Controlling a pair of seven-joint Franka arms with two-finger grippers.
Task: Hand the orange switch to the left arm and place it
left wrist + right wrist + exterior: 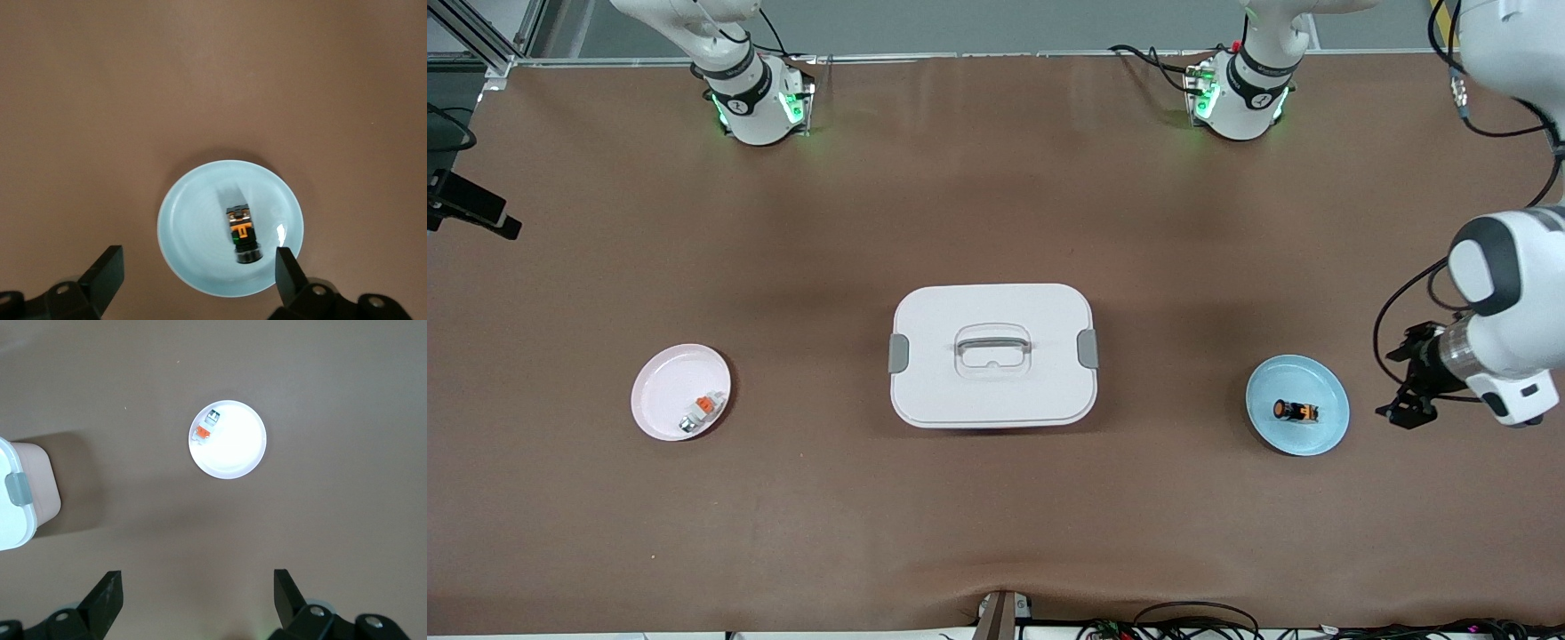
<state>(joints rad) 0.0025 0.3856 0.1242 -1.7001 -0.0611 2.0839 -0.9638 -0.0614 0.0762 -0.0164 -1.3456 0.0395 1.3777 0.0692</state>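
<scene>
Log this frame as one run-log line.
stage: post-place | orange switch: on blue plate | left gripper: open above plate | right gripper: open, waiting | box: mid-table, closed

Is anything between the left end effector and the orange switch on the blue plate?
Nothing visible. The orange switch lies alone on the blue plate, and the left end effector, open, hangs above with only air between them.

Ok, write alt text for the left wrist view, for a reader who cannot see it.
A tiny black stubby orange switch with an orange band lies on a round pale blue plate on the brown table cover. The left gripper hangs over the plate's edge, its two black fingers open wide and touching nothing.
</scene>
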